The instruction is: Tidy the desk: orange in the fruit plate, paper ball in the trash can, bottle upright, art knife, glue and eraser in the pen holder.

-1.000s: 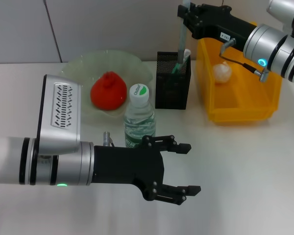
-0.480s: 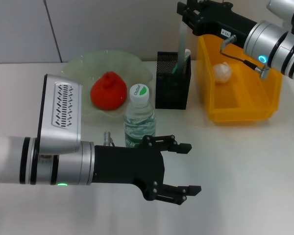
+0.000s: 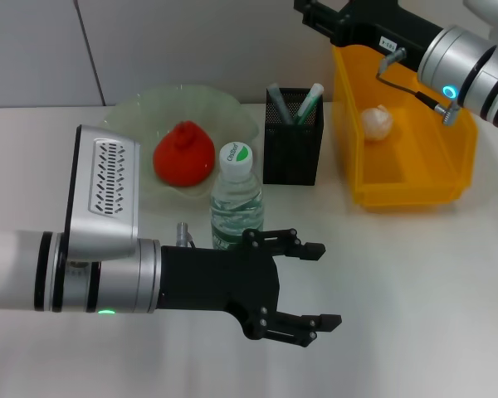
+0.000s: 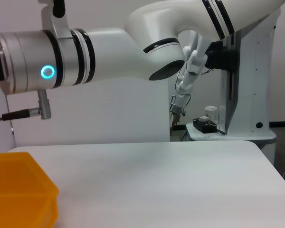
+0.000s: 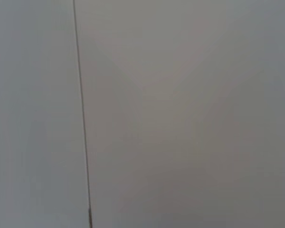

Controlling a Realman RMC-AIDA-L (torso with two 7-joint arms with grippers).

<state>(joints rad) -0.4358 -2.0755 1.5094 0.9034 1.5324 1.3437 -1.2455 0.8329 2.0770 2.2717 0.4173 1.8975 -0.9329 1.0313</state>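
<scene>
We see the wide white desk (image 3: 415,274) first, with everything on it gathered toward its far side. Our left arm reaches across the near part, its black left hand (image 3: 315,283) hovering low over bare desk with its fingers spread open and holding nothing, just in front of the bottle. Our right arm comes in from the upper right, high above the far edge; the right hand (image 3: 309,10) is cut off at the top of the head view, but it is about half open and still opening.

The large bright yellow rectangular plastic trash can (image 3: 448,178) stands at the right, and the small white crumpled paper ball (image 3: 376,122) lies inside it. The wide pale-green glass fruit plate (image 3: 133,112) with a wavy rim sits at the left, holding the red-orange round orange (image 3: 183,153). Between them stands the black square mesh pen holder (image 3: 292,149), with two slim green-and-white items (image 3: 312,101) sticking up out of it. The small clear plastic bottle (image 3: 236,199) with a dark green label stands upright just beside the plate's near rim.
</scene>
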